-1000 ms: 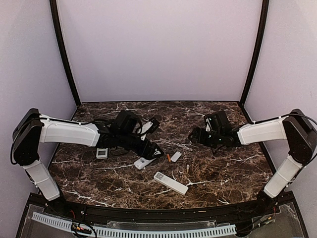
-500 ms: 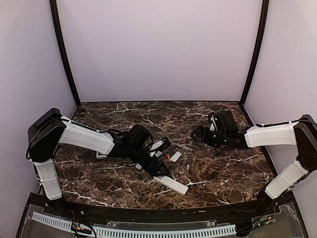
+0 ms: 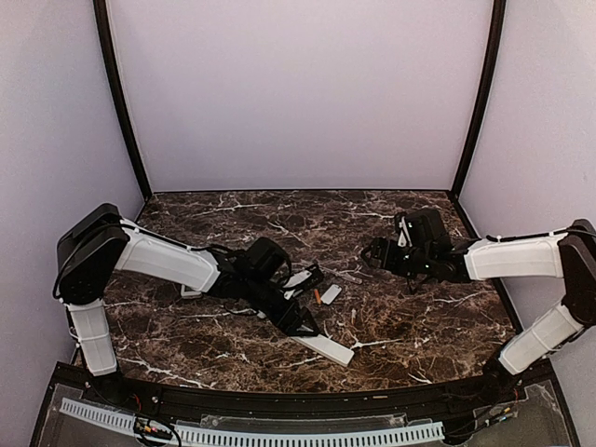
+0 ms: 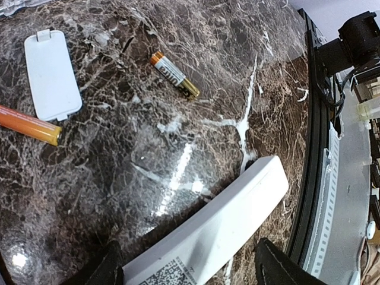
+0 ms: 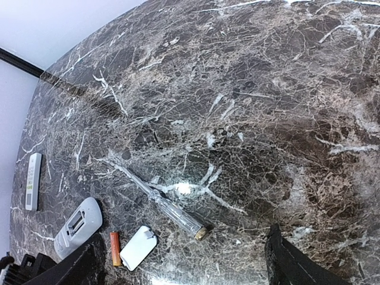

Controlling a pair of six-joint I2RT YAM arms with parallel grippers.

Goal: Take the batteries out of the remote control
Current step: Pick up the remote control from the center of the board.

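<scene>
A white remote control (image 4: 219,234) lies near the table's front edge (image 3: 328,347). My left gripper (image 4: 190,261) is open low over its near end, one finger on each side and neither touching it (image 3: 303,321). An orange battery (image 4: 29,124) and a gold-and-black battery (image 4: 174,74) lie loose on the marble beyond it, beside a white cover plate (image 4: 52,74). My right gripper (image 5: 184,249) is open and holds nothing (image 3: 371,251). It hangs over the table's right half. Its view shows the orange battery (image 5: 114,248), the cover plate (image 5: 138,246) and a second remote (image 5: 78,225) with its compartment open.
A clear-handled screwdriver (image 5: 166,205) lies on the marble just ahead of my right gripper. A small white remote (image 5: 34,181) sits at the far left, partly behind my left arm (image 3: 191,291). The black table rim (image 4: 314,196) runs close beside the near remote.
My left arm has swung from the open remote in the middle toward the front and come down over the near remote. My right gripper has drifted slightly right.
</scene>
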